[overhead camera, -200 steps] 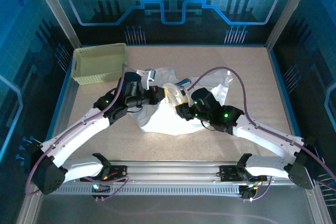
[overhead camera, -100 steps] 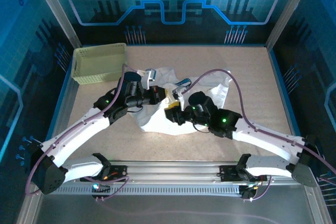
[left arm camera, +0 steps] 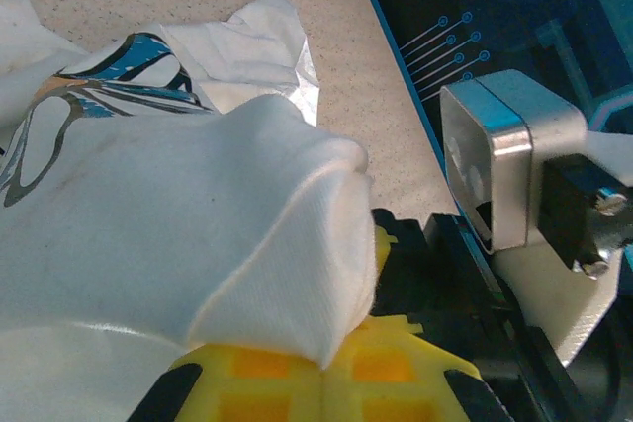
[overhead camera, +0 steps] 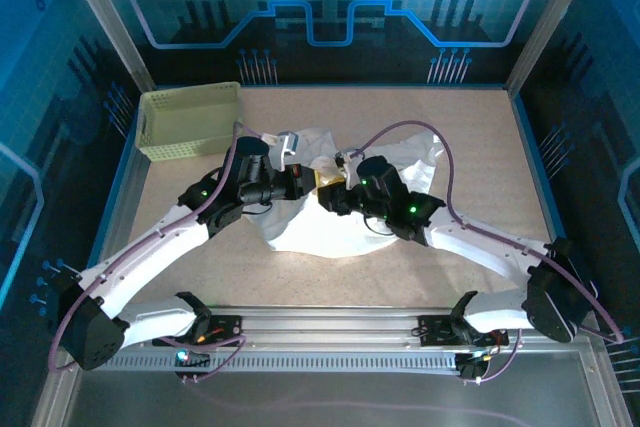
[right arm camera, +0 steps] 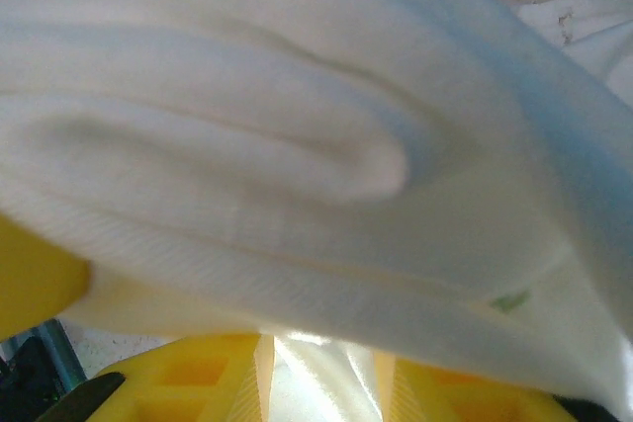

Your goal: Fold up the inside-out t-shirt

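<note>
The white t-shirt lies crumpled mid-table, with both grippers meeting over its upper middle. My left gripper comes in from the left. In the left wrist view its yellow jaws are pressed together at the left gripper, shut on a thick fold of the t-shirt. The blue-and-dark graphic shows on the cloth beyond. My right gripper sits close beside it. In the right wrist view the t-shirt drapes over the right gripper, whose yellow fingers stand slightly apart with bunched cloth lying loose between them.
A pale yellow-green lattice basket stands at the back left, near the left arm's elbow. The right arm's purple cable loops over the shirt's right part. A silver bracket on the right arm sits close to my left gripper.
The right arm dipped toward the near left, then swung back up toward the left gripper, dragging cloth with it. Its elbow has shifted left. The left arm has stayed still.
</note>
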